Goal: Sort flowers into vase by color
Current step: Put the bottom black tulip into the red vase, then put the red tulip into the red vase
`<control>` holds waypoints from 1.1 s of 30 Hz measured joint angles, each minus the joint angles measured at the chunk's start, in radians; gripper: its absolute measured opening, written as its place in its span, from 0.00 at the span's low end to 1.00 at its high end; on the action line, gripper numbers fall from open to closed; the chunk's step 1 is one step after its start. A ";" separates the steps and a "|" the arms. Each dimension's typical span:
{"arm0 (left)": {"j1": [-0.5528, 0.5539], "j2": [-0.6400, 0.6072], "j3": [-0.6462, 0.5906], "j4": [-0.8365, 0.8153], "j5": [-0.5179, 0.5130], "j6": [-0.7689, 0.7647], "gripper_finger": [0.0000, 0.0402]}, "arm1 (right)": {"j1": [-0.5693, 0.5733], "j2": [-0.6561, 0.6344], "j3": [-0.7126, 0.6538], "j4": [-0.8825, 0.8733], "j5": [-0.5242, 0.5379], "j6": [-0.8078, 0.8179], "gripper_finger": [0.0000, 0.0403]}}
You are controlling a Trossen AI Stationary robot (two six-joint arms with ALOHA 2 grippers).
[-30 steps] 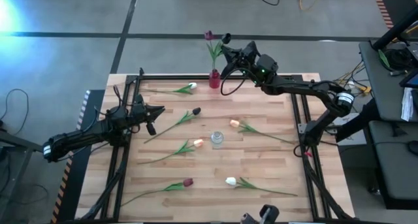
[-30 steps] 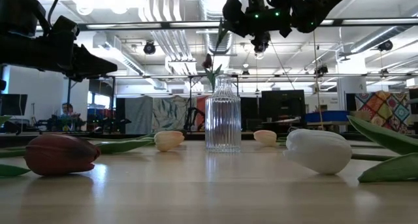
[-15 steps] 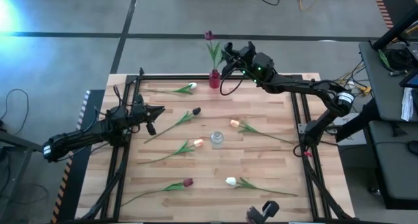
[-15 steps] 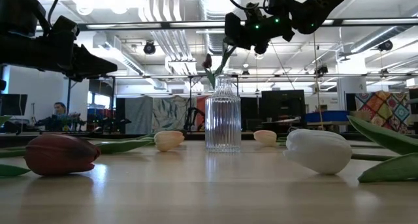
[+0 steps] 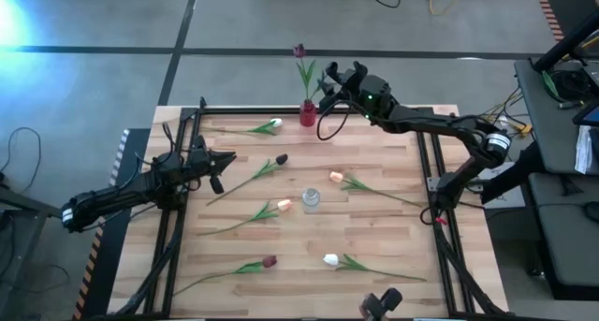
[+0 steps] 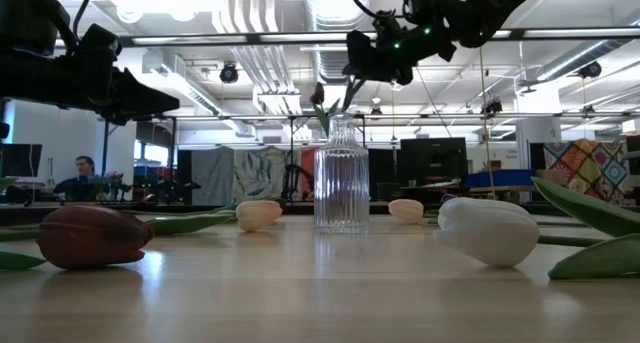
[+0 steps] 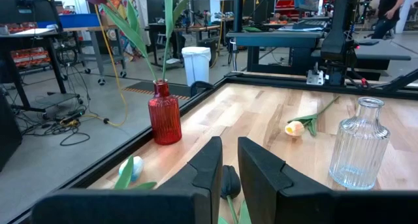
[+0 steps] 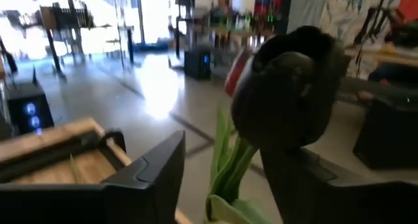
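Note:
A red vase [image 5: 307, 113] at the table's far edge holds a maroon tulip [image 5: 299, 51]. A dark tulip [image 8: 287, 87] leans up from that vase, its stem [image 6: 345, 95] slanting to my right gripper [image 5: 328, 76]. That gripper is open and level, with one finger on each side of the stem just below the head. Several tulips lie flat on the table: white [image 5: 275, 124], dark [image 5: 281, 159], peach [image 5: 335, 177] and others. A clear ribbed vase [image 5: 311, 199] stands mid-table. My left gripper [image 5: 223, 160] hovers shut over the table's left side. My right gripper [image 8: 222, 149] stands open around the dark tulip's stem [image 8: 228, 168], coming level from the table's right. The stem runs close to one finger [image 8: 307, 185], and the head hides part of that finger. I cannot tell whether it touches.
A black frame rail [image 5: 309, 109] runs around the wooden table. More tulips lie near the front edge, maroon [image 5: 270, 261] and white [image 5: 330, 260]. A person [image 6: 85, 173] sits in the room behind.
My right gripper has opened, its fingers parting from the dark tulip's stem. It has tipped down from slanting upward to level. The tulip's head has sunk a little toward the red vase, and its stem now leans there. My left arm has kept still.

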 joint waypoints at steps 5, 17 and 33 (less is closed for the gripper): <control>0.000 0.000 0.000 0.000 0.000 0.000 0.09 | 0.000 -0.004 0.119 -0.276 -0.001 0.011 0.57; 0.000 0.000 0.000 0.000 0.000 0.000 0.09 | -0.004 0.002 0.400 -0.763 0.000 -0.019 0.64; 0.000 0.009 0.000 0.147 0.072 -0.005 0.09 | 0.010 -0.078 0.402 -0.850 -0.005 -0.150 0.34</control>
